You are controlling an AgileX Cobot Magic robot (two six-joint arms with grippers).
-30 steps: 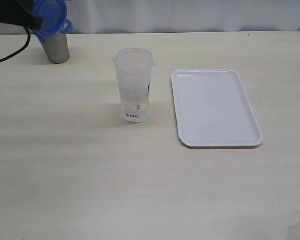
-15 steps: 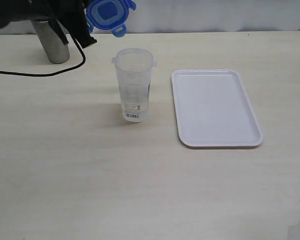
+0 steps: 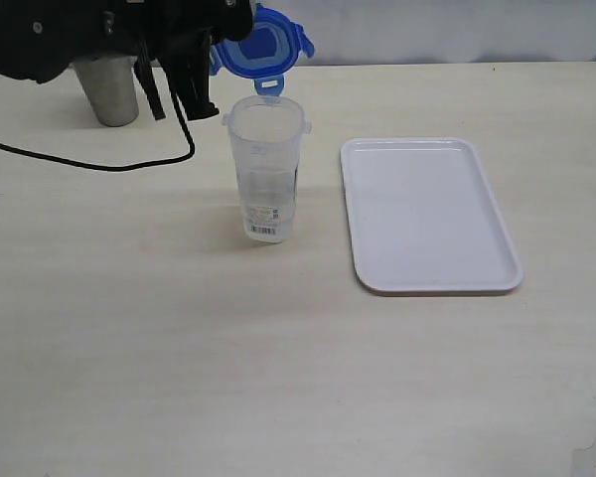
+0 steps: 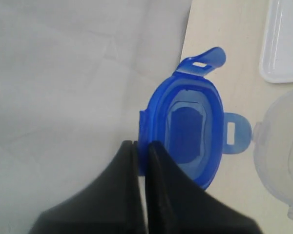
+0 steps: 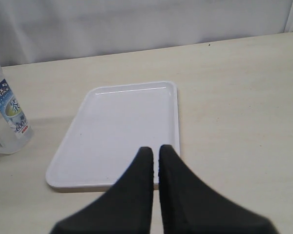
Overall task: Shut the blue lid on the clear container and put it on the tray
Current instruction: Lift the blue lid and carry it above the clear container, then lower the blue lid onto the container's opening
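The blue lid hangs in the air just above and behind the rim of the clear container, which stands upright and open left of the tray. My left gripper is shut on the lid's edge. In the left wrist view the lid shows two flap tabs, pinched at its rim by my left gripper, with the container's rim close beside it. My right gripper is shut with nothing in it, in the air well away from the tray; it is out of the exterior view.
A grey steel cup stands at the back left, partly behind my left arm. A black cable hangs in the air from that arm. The container's label side shows in the right wrist view.
My left arm has carried the blue lid rightward from above the steel cup to just above the container's rim. The container, tray and right gripper have not moved.
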